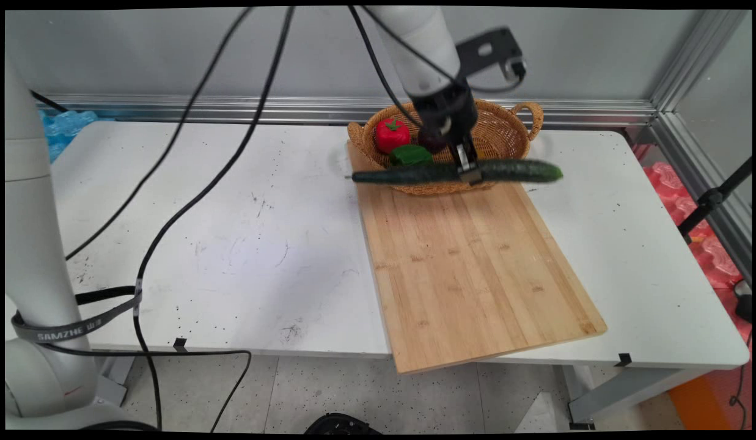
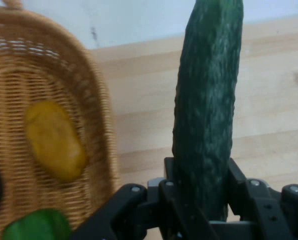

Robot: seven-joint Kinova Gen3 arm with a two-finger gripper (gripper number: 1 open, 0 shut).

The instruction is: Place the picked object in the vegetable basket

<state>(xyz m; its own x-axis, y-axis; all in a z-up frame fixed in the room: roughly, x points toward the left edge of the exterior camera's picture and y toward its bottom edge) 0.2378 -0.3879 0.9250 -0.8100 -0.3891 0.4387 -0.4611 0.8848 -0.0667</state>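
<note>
A: Gripper [image 1: 469, 171] status?

B: Clamped on a dark green cucumber [image 1: 457, 172], gripped near its middle. In the hand view the fingers [image 2: 171, 175] press both flanks of the cucumber [image 2: 206, 110]. It is held level, lifted, lying crosswise over the near rim of the wicker basket [image 1: 512, 131].

A: Basket contents?

B: Main view: a red tomato-like item [image 1: 392, 134] and a green pepper [image 1: 409, 154] just beside it, both in the left part. A dark object sits behind the gripper, mostly hidden. Hand view adds a yellow oval item [image 2: 54, 140] on the basket floor [image 2: 19, 165]; the green pepper [image 2: 36, 226] is at the bottom edge.

A: Surroundings?

B: The basket rests on the far end of a wooden cutting board [image 1: 469, 269]. The board lies on the white table [image 1: 231, 244], its near corner overhanging the table's front edge.
</note>
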